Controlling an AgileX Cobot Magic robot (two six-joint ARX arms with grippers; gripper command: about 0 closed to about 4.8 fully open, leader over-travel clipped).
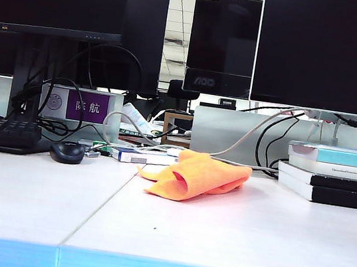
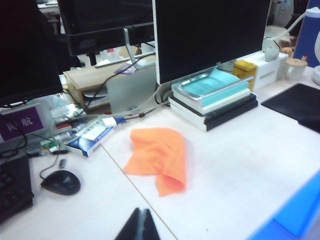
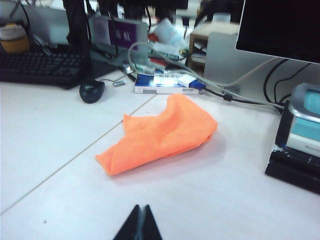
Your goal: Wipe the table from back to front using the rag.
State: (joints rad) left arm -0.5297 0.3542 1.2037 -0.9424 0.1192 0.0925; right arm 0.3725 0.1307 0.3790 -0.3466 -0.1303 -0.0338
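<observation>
I see rag crumpled on white tabletop, toward back, just right of seam, between mouse and book stack. Left tool pinched closed, empty, hovering above tabletop, apart from rag. Right tool likewise closed, holding nothing, short of rag.

You had bare table from 6 o'clock to the rag; books at 3, mouse at 9 stood off to the sides.
</observation>
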